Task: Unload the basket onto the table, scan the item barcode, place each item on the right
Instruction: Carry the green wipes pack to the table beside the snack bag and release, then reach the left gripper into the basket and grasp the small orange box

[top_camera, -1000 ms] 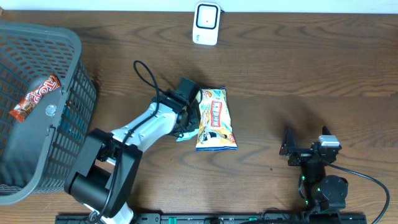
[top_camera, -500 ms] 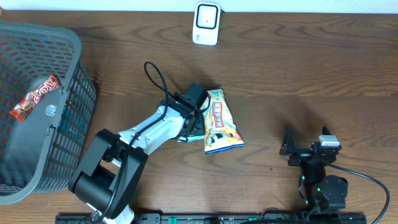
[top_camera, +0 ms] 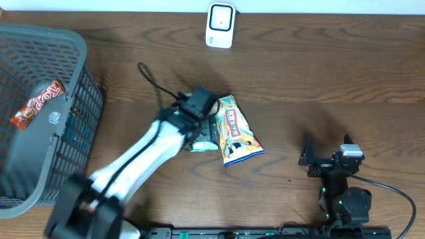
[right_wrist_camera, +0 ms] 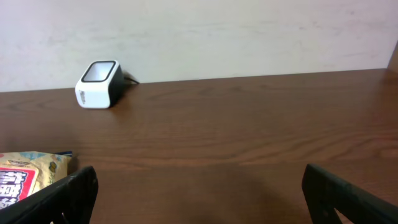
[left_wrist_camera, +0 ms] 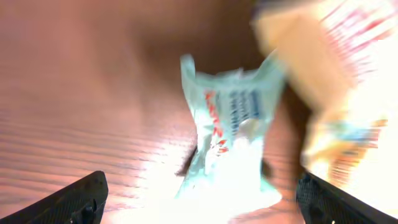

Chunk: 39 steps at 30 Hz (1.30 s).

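Observation:
The yellow snack bag [top_camera: 237, 129] lies flat on the table, tilted, in front of the white barcode scanner [top_camera: 220, 24] at the back edge. A small teal and white packet [top_camera: 203, 143] lies by the bag's left side. My left gripper [top_camera: 207, 127] hovers over that packet, open and holding nothing. In the blurred left wrist view the packet [left_wrist_camera: 230, 134] lies between the two fingers [left_wrist_camera: 84, 196] and the yellow bag [left_wrist_camera: 339, 81] is to the right. My right gripper [top_camera: 311, 159] rests open at the front right; its view shows the scanner [right_wrist_camera: 98, 84] and a corner of the bag [right_wrist_camera: 28, 177].
A grey mesh basket [top_camera: 76, 143] fills the left side, with a red snack wrapper [top_camera: 36, 103] inside. A black cable [top_camera: 149, 79] loops up behind the left arm. Bare wood lies between the bag and the scanner.
My left gripper has opened and let go of the teal and white packet, and the yellow bag swung and slid slightly right. The left arm has shifted and shows motion blur. The right arm has not moved.

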Motion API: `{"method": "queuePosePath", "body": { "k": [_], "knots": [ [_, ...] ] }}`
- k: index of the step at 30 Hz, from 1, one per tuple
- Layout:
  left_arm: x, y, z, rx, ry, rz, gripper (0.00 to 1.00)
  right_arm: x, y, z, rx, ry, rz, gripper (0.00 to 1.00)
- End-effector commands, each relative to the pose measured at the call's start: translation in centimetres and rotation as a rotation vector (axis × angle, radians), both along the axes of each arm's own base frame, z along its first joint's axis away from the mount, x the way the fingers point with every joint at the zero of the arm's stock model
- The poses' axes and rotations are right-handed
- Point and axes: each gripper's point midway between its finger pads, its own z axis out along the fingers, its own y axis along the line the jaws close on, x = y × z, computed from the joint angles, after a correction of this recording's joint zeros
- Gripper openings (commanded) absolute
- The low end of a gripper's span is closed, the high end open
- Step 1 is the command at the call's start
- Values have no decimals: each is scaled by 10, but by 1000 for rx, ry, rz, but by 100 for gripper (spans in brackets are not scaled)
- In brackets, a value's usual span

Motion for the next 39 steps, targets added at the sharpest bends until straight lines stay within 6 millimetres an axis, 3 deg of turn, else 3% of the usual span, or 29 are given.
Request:
{"method": "queuePosePath", "body": {
  "k": [1, 6, 7, 11, 16, 20, 29, 39],
  "knots": [
    [10, 14, 47, 9, -164, 35, 97, 0, 0, -1, -9, 3, 0, 99],
    [13, 29, 115, -54, -389, 97, 97, 0, 0, -1, -9, 3, 0, 99],
    [13, 37, 139, -69, -472, 126, 97, 0, 0, -1, -9, 3, 0, 99],
    [13, 62, 189, -79, -661, 225, 97, 0, 0, -1, -9, 3, 0, 99],
    [7, 87, 241, -119, -853, 334, 97, 0, 0, -1, -9, 3, 0, 99],
    [-2, 103, 271, -133, -963, 391, 97, 0, 0, -1, -9, 3, 0, 99],
    [-28, 144, 300, -24, -1077, 483, 97, 0, 0, -1, -9, 3, 0, 99],
    [-29, 148, 305, 1, -1094, 499, 97, 0, 0, -1, -9, 3, 0, 99]
  ]
}}
